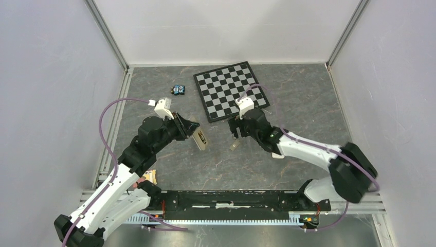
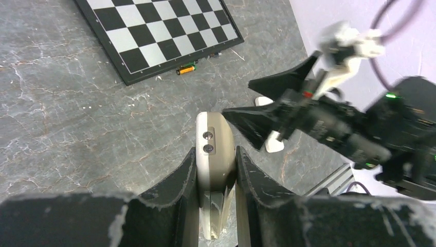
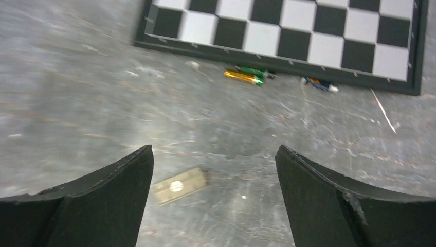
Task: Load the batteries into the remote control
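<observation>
Both batteries (image 3: 244, 76) lie unloaded by the chessboard (image 3: 288, 25). Left gripper (image 2: 216, 154) clamps the remote control (image 2: 215, 139), cover (image 3: 180, 186) seemingly off; right gripper (image 3: 214, 154) gapes empty.

Tabletop (image 1: 154, 98): dark grey slab, stone-like, veined with pale cracks and a few rusty streaks; matt, lightly scuffed.
Back wall (image 1: 226, 25): plain white panel, upright behind the far edge of the tabletop.
Left wall (image 1: 46, 77): pale lilac-grey panel, unmarked.
Right wall (image 1: 396, 77): same pale lilac-grey, unmarked.
Corner posts: silvery aluminium profiles, left post (image 1: 106, 33) and right post (image 1: 347, 33), meeting the far corners.
Side rail (image 1: 110, 139): aluminium channel along the left edge.
Near edge: black bar (image 1: 231, 198) across the front, ribbed aluminium rail (image 1: 221, 220) just beside it.
Light: even, diffuse; soft shadows on the tabletop.
</observation>
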`<state>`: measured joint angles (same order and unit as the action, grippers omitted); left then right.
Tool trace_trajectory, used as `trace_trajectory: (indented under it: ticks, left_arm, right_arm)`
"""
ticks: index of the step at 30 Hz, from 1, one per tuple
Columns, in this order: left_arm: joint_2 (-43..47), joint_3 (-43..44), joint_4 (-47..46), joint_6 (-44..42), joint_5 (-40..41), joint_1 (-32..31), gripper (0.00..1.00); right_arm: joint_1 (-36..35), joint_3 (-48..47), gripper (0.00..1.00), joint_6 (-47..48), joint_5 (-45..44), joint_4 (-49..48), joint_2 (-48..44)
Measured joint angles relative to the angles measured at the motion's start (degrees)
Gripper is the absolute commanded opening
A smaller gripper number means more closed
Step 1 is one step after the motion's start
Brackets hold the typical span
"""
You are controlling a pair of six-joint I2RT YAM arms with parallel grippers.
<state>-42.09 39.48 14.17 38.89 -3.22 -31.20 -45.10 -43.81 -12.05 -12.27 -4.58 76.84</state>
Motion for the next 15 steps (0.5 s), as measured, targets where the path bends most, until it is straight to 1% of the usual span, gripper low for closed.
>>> trace_trajectory:
  ticks: [4,5,8,15]
  left_arm:
    - [1.0,-0.1,0.3,-0.4,1.2,0.0,0.02]
    - [0.9,-0.1,0.4,-0.5,1.4,0.0,0.02]
    - [0.8,-0.2,0.9,-0.8,1.7,0.0,0.02]
    - [0.5,-0.2,1.0,-0.9,1.7,0.3,0.02]
  right_arm:
    - [0.4,-4.9,0.94,0.2,-5.7,2.9,10.9]
    - [0.4,-6.9,0.94,0.2,-6.6,3.3,14.2]
    - [0.5,-10.6,0.94,0.1,-7.5,3.7,19.8]
    - [3.0,-17.9,0.93,-2.5,-7.2,4.8,27.4]
